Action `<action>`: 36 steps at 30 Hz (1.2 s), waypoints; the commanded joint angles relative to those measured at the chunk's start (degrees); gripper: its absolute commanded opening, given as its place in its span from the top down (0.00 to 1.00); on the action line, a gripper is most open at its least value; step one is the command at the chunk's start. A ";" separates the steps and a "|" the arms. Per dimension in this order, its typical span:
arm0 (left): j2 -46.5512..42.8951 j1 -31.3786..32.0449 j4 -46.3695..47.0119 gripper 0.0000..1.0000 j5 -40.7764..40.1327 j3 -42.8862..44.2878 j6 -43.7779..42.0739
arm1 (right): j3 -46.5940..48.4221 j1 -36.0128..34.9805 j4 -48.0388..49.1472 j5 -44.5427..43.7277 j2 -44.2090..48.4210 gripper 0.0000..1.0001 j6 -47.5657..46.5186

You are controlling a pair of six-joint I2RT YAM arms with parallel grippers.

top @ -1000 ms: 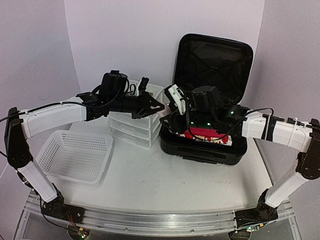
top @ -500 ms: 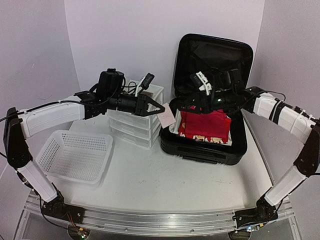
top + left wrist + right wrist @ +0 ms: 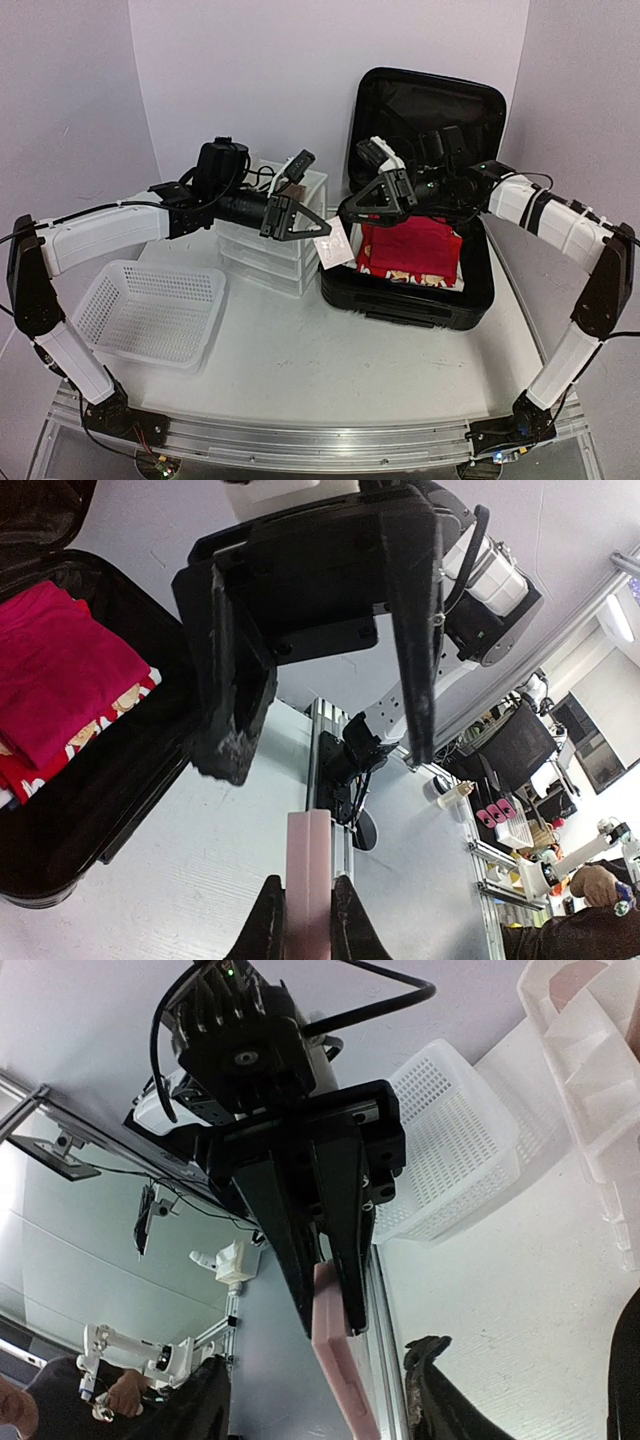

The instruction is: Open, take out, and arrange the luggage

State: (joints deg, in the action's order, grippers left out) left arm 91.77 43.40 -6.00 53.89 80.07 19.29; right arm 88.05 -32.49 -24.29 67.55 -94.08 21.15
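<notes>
**Packet is hanging between the two arms, beside the open luggage**

The luggage [image 3: 420,296] is lying open at the far right of the bench [image 3: 330,375]. Its lid is standing upright at the back, and a folded red cloth [image 3: 415,245] is lying inside it.

The left fingers [image 3: 315,222] are pressing together on the top edge of a flat pink packet [image 3: 335,244]. The packet is hanging over the bench, just beside the left wall of the luggage, between the luggage and the drawers [image 3: 262,258].

The right fingers [image 3: 352,210] are spread and are holding nothing. They are pointing at the left fingers, almost tip to tip, just above the packet. In the left wrist view the packet is standing below the gap of the right fingers, not yet inside it.

To me this is looking like a handover, and several things could go wrong:

- **Dropped packet:** If the left fingers are letting go before the right ones are closing well, the packet will probably drop on the bench. It could also fall in the narrow space between the drawers and the luggage.
- **Twisted packet:** The packet is gripped only at one edge, so a push from the right fingers could twist it out.
- **Knocked fingertips:** The two sets of fingertips are very near and could knock each other.
- **Touched lid:** The right arm is reaching across the luggage, so a wide move could touch the lid.

The basket [image 3: 150,310] at the left edge is well apart.
</notes>
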 commanded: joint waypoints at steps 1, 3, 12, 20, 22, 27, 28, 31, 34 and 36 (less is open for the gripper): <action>-1.52 -0.06 1.96 0.96 2.81 1.57 -0.85 | 4.04 -1.74 0.56 3.45 -3.01 0.50 0.60; -1.52 -0.07 1.87 0.96 3.02 1.65 -0.83 | 4.60 -2.03 0.59 4.11 -3.86 0.55 0.52; -1.90 -0.07 1.63 0.96 2.62 1.50 -0.83 | 5.46 -4.04 0.56 5.84 -5.54 0.67 -0.08; -2.60 -0.15 1.30 0.96 2.17 0.97 -1.40 | 4.36 -4.13 0.63 6.36 -5.17 0.81 -0.53; -2.74 -0.15 1.19 0.95 1.81 0.89 -1.61 | 4.09 -4.12 0.63 6.42 -5.15 0.83 -0.71; -3.42 -0.31 0.86 0.95 0.61 0.44 -1.97 | 4.74 -4.04 0.74 5.60 -5.06 0.95 -0.52; -3.43 -0.33 0.82 0.95 0.52 0.41 -1.97 | 4.95 -4.07 0.74 5.24 -5.06 0.98 -0.56; -3.52 -0.36 0.60 0.93 0.26 0.43 -1.88 | 5.47 -4.04 0.74 3.86 -5.10 1.00 -0.51; -4.05 -0.71 0.36 0.77 -0.71 0.24 -1.89 | 5.99 -4.07 0.74 2.93 -5.41 1.00 -0.34; -5.21 -1.43 0.14 0.57 -2.07 -0.62 -1.89 | 6.35 -4.02 0.74 1.10 -5.49 1.00 -0.32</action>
State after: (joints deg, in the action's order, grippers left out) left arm 90.59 43.00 -7.84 54.76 79.90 20.16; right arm 91.15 -36.32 -23.62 69.38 -99.68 18.39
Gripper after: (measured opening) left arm 0.279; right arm 0.085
